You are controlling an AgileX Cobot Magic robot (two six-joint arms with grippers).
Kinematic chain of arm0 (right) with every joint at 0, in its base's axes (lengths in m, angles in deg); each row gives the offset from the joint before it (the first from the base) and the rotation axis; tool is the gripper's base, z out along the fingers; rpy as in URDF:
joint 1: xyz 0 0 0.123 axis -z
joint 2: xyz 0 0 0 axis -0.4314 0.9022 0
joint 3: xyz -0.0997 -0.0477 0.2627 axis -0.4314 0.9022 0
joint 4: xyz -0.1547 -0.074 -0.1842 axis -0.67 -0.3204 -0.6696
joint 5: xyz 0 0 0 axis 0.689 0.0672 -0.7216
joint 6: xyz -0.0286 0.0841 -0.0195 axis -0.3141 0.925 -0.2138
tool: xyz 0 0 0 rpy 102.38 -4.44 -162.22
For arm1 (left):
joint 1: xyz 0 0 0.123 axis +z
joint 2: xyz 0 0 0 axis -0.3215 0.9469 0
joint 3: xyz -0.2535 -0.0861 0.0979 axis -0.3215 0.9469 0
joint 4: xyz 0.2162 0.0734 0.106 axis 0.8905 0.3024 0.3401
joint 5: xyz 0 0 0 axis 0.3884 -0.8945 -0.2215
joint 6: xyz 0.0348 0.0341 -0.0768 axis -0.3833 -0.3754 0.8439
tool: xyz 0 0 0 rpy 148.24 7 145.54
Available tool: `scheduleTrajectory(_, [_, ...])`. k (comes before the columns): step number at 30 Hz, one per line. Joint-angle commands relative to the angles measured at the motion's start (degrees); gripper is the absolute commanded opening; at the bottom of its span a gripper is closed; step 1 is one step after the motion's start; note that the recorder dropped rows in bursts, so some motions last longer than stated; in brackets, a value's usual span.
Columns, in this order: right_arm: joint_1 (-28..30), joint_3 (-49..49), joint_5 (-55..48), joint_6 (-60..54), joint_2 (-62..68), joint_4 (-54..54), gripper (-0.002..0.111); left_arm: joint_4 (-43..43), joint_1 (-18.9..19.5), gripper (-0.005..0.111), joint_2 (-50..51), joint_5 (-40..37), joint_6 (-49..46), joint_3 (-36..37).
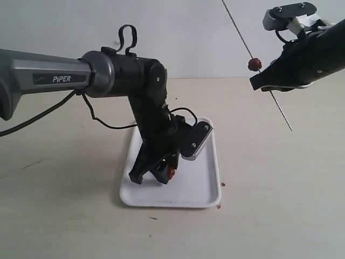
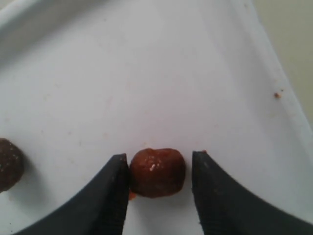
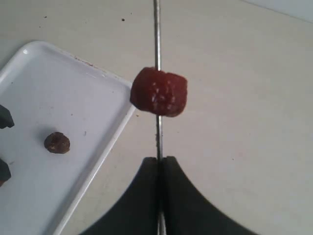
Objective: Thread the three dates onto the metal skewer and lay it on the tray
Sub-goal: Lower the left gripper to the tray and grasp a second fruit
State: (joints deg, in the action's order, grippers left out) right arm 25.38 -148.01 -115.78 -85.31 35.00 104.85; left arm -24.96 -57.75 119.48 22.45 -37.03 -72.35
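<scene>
Matte black jointed robot arm (image 1: pixel 145 91) with a silver-grey tube section (image 1: pixel 51 76) marked "PiPER", thin black looped cables (image 1: pixel 128 26), and black wedge-shaped gripper fingers (image 2: pixel 105 200).

Exterior camera faces the table (image 1: pixel 280 189); both wrist cameras look down on the tray (image 1: pixel 200 181).

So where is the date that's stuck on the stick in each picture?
Exterior view: the skewered date is upper right, up on the slanting skewer.
Left wrist view: not in it; that one is another date, lying on the tray.
Right wrist view: centre, on the skewer just past the right tool.
Shared landmark: the white tray, in all three.
</scene>
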Motion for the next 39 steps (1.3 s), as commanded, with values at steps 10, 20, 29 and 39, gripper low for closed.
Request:
scheduleTrajectory(10, [0.27,0.07,1.23,-0.45,-0.17,-0.01,0.0,0.2,-0.35,0.042,1.17,-2.01,-1.56,0.23])
scheduleTrajectory(20, [0.27,0.07,1.52,-0.45,-0.17,-0.01,0.0,0.2,-0.35,0.041,0.84,-1.88,-1.56,0.23])
scheduleTrajectory(29, [0.27,0.07,1.64,-0.45,-0.17,-0.01,0.0,0.2,-0.35,0.027,0.84,-2.0,-1.56,0.23])
scheduleTrajectory(39, [0.27,0.07,1.45,-0.45,-0.15,-1.17,0.0,-8.59,0.97,0.027,-3.52,-1.8,1.31,-1.16])
